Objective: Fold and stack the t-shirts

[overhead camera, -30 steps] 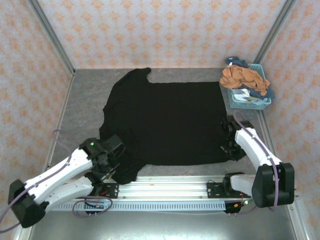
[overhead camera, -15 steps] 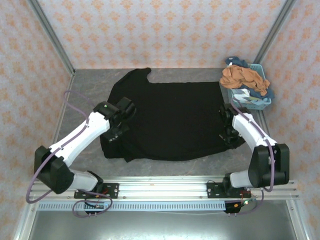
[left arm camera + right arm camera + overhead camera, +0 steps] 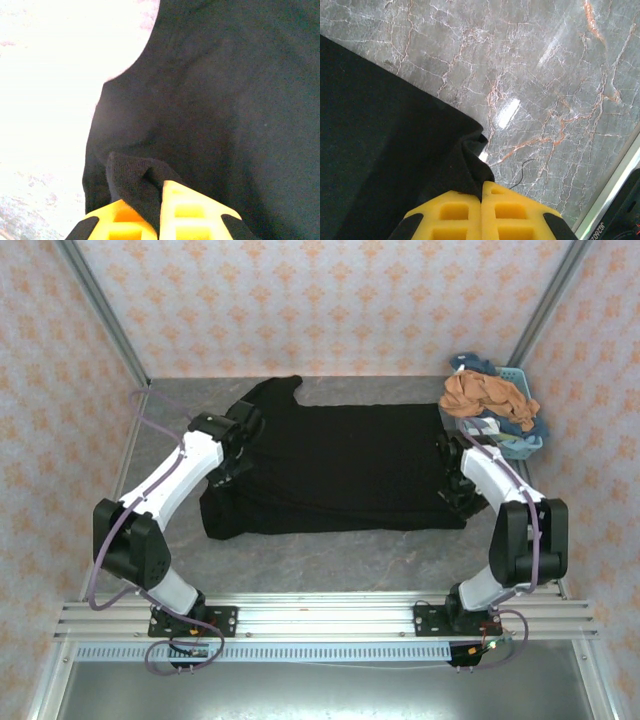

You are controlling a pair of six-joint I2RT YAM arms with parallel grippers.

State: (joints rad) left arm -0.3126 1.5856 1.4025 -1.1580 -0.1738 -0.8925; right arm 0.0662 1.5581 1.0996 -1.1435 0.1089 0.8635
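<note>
the grey marble table [image 3: 330, 565] carries a black t-shirt [image 3: 345, 465] spread across its middle, reaching toward the far edge. a pale blue lattice basket [image 3: 522, 447] sits at the far right corner, with a rust-orange t-shirt [image 3: 485, 392] heaped over a blue t-shirt [image 3: 528, 426] inside. the left gripper [image 3: 160, 197] is clamped tight on a bunched fold at the black t-shirt's left side. the right gripper [image 3: 482, 192] pinches its right edge, fingers closed.
</note>
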